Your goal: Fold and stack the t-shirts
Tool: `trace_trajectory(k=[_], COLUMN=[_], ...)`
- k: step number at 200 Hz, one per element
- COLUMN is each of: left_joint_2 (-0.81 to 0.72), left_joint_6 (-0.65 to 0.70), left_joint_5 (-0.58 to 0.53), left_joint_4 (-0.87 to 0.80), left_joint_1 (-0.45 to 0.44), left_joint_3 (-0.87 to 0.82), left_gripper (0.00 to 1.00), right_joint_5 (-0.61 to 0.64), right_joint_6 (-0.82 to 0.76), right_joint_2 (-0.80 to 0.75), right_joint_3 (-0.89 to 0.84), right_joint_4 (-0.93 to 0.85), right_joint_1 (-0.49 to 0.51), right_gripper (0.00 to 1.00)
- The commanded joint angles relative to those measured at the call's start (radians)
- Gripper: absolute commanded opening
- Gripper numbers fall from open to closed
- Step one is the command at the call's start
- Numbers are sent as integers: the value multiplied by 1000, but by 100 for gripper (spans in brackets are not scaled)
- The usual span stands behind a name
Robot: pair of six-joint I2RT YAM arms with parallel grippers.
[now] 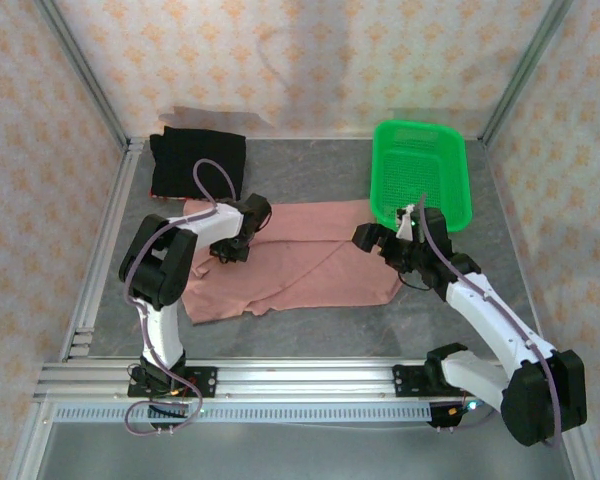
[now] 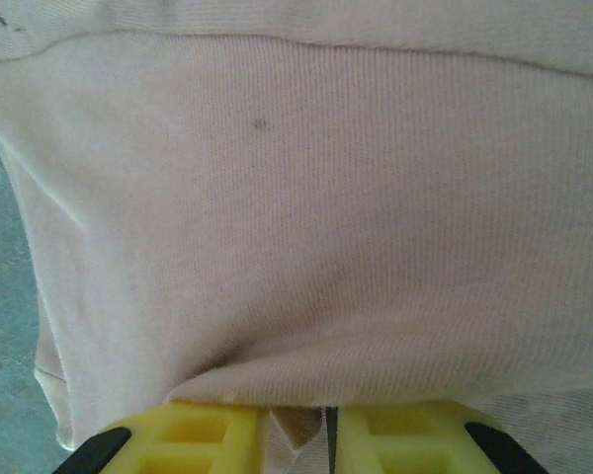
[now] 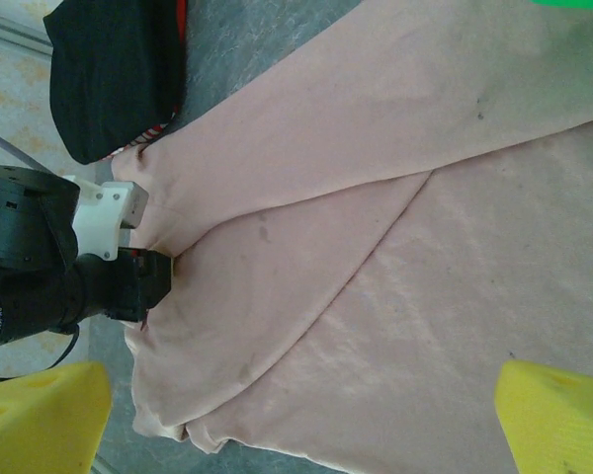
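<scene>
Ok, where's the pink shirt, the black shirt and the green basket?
pink shirt [image 1: 310,265]: top view, middle of the spread cloth.
black shirt [image 1: 198,160]: top view, centre of the folded cloth.
green basket [image 1: 420,165]: top view, bare mesh floor.

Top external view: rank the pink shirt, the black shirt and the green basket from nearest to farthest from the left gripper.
1. The pink shirt: directly under the left gripper, which is closing on its cloth.
2. The black shirt: folded at the back left, just beyond the gripper.
3. The green basket: across the table at the back right.
</scene>
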Motion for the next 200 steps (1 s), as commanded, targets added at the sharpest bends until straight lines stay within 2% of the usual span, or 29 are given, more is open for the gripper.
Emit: trace_trajectory(k=[1,26,76,116,160,200], left_joint_2=[-4,7,-10,-148,-335,-386], left_joint_6=[8,9,20,10,14,37], left_joint_5=[-44,-52,-39,19,149,260], left_joint_4=[-19,-15,-35,-81,-140,-176], left_joint_1=[18,21,29,20,18,19], left_joint_3=[-9,-4,16,-13,-73,-97], left_gripper=[22,19,0,0,0,0], right_joint_5=[-12,-15,-21,-13,-21,-46], right_joint_6=[-12,-8,8,13,25,59], right_joint_2=[-9,-7,-10,-6,19,85], right_joint_3=[5,3,-2,9,21,38], right_joint_4=[-5,-2,14,29,58,112], right_joint_1=[-7,-8,-8,-8,-9,-5], right_gripper=[99,99,99,99,99,99])
